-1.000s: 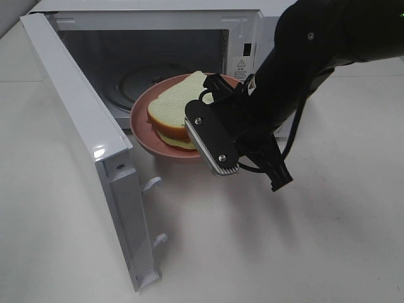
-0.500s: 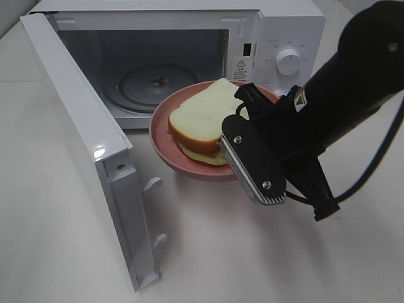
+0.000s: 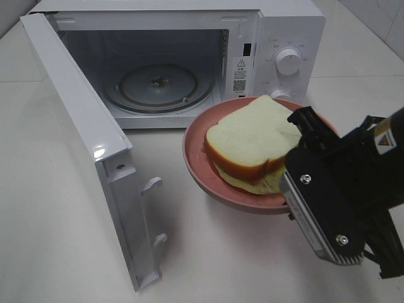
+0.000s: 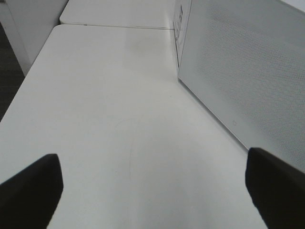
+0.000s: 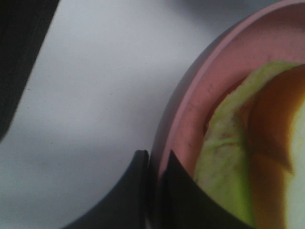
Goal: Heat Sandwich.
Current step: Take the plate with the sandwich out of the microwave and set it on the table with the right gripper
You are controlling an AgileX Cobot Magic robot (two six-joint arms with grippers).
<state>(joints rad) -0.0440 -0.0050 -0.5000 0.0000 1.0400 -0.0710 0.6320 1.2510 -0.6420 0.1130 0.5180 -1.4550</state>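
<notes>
The sandwich (image 3: 252, 142), white bread with a tan crust and pale green filling, lies on a round pink plate (image 3: 196, 161). The plate sits outside the microwave (image 3: 278, 31), in front of its control panel. My right gripper (image 3: 291, 197) is shut on the plate's near right rim. In the right wrist view its two dark fingers (image 5: 155, 162) pinch the pink plate rim (image 5: 190, 105), with the sandwich filling (image 5: 224, 162) just inside. My left gripper (image 4: 152, 191) is open and empty, low over the bare table beside the microwave's door (image 4: 248, 71).
The microwave door (image 3: 82, 120) stands swung wide open to the left. The glass turntable (image 3: 158, 85) inside carries nothing. Two white knobs (image 3: 288, 62) are on the panel behind the plate. White tabletop (image 3: 221, 252) spreads in front.
My right gripper has drawn the plate with the sandwich away from the microwave mouth, to the right and toward the front. The turntable is now fully exposed.
</notes>
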